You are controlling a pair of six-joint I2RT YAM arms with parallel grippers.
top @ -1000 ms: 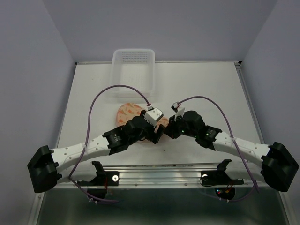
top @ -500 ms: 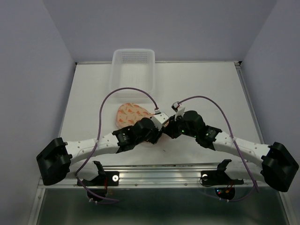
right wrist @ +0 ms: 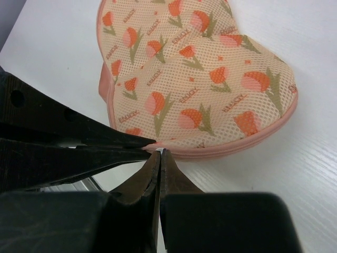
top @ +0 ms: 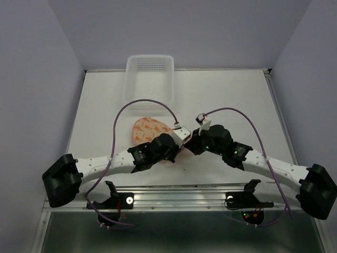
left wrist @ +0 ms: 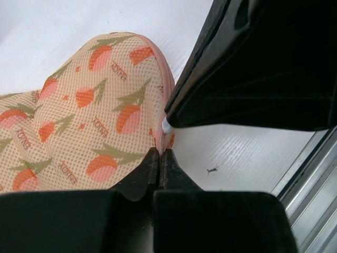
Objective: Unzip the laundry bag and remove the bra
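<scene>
Pinching shut at one end of the laundry bag, the left hand had its fingers pressed together, tips against the bag's pink zipper trim.

- A small white tab, possibly the zipper pull, sat just beyond those tips. Whether it or the trim was actually caught could not be told.
- The right hand was likewise closed. Its tips met the same stretch of trim from the opposite side and almost touched the left hand's. What it held, if anything, could not be told.
- The laundry bag was bent and creased, its end at the hands held up off the counter, with its zipper seemingly closed all round. Its long axis ran from the end at the hands away to the far left. Both hands stood at that one end, neither nearer than the other.
- The next move was judged to turn on drawing the pull along the trim, away from that end, while the other hand anchored the bag.
- The bra was not visible and was presumed to be inside the bag.
- The counter was white, smooth and bare to the right of the bag.
- A white perforated basket stood beyond the bag's far end, apart from it.
</scene>
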